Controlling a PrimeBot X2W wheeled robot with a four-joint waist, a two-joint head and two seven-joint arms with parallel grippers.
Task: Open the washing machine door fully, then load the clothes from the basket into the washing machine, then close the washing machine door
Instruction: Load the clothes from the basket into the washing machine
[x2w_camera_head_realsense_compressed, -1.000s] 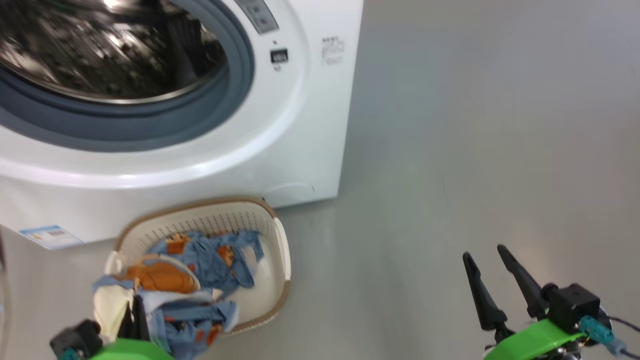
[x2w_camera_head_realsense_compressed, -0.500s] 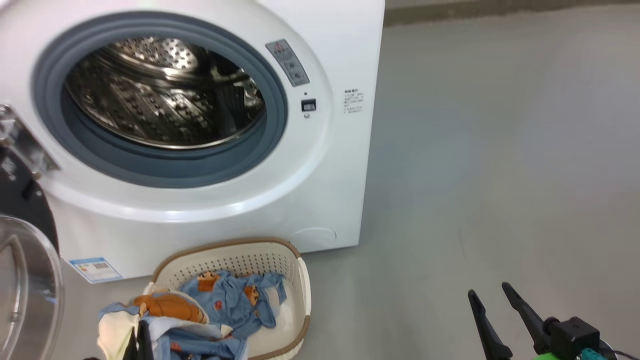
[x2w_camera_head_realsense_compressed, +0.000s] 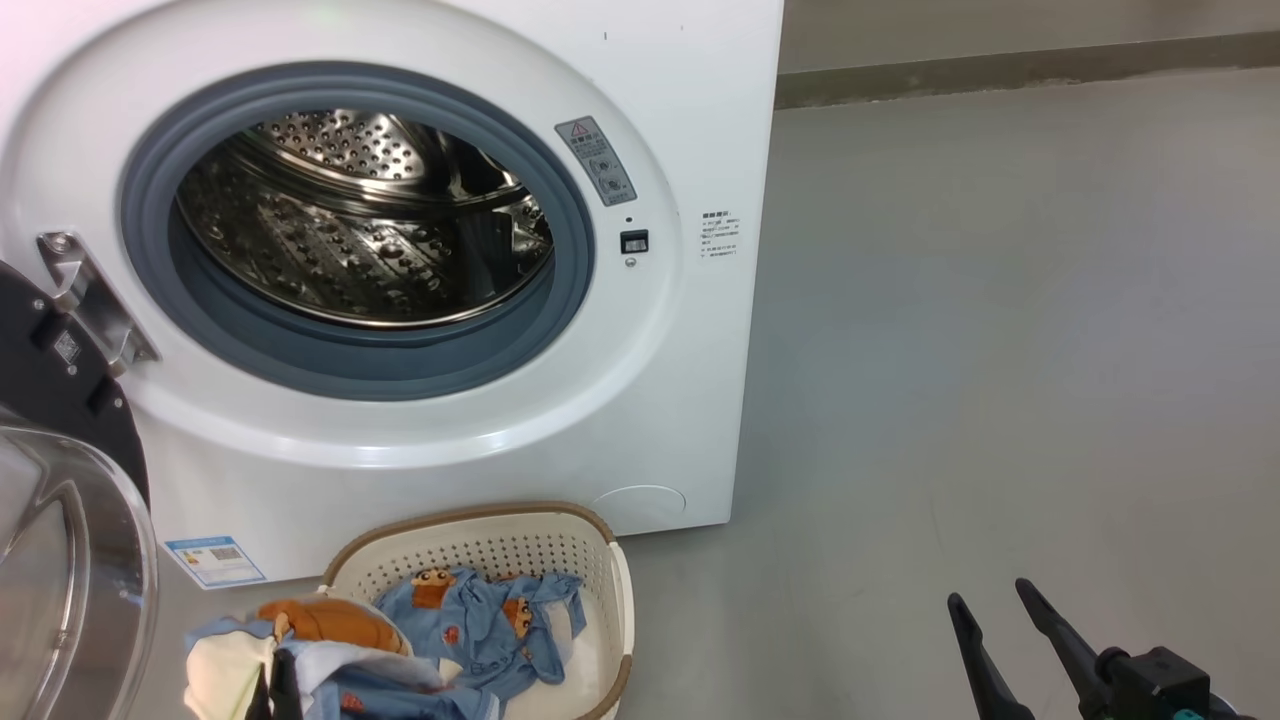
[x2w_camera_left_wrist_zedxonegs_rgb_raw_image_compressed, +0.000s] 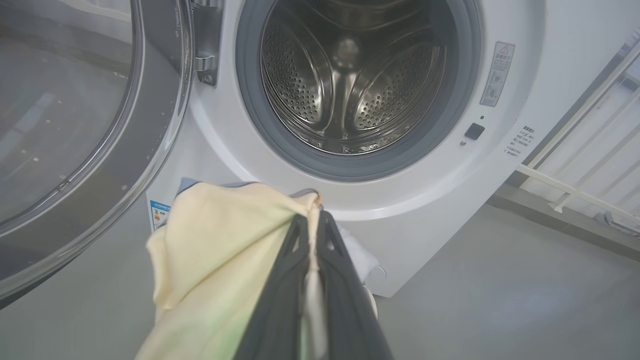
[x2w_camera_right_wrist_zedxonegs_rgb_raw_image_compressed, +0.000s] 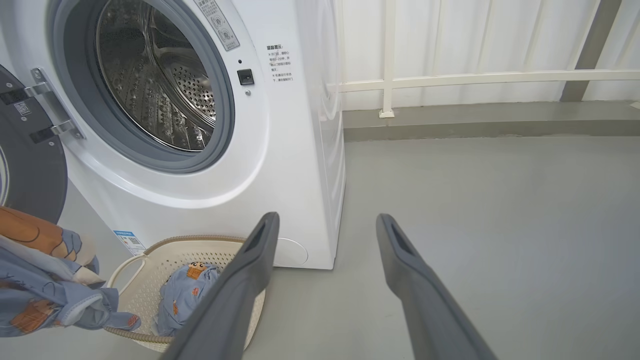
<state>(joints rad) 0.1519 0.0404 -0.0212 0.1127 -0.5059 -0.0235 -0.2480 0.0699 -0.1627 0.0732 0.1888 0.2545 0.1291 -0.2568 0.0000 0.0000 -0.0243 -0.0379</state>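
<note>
Head view gives me the washing machine (x2w_camera_head_realsense_compressed: 690, 400) with its door (x2w_camera_head_realsense_compressed: 60, 560) swung wide on my left, so I judge the job now is carrying the load up over the grey seal (x2w_camera_head_realsense_compressed: 350, 370) and deep into the drum (x2w_camera_head_realsense_compressed: 360, 230) before letting go. Below stands the basket (x2w_camera_head_realsense_compressed: 480, 545), one blue garment (x2w_camera_head_realsense_compressed: 480, 620) lying inside, the clothes (x2w_camera_head_realsense_compressed: 300, 665) I hold hanging by its near left corner. My left gripper (x2w_camera_left_wrist_zedxonegs_rgb_raw_image_compressed: 311, 222) is clenched on a cream fold, fingers aimed at the opening from low down; my right gripper (x2w_camera_right_wrist_zedxonegs_rgb_raw_image_compressed: 327, 222) is spread, idle.
</note>
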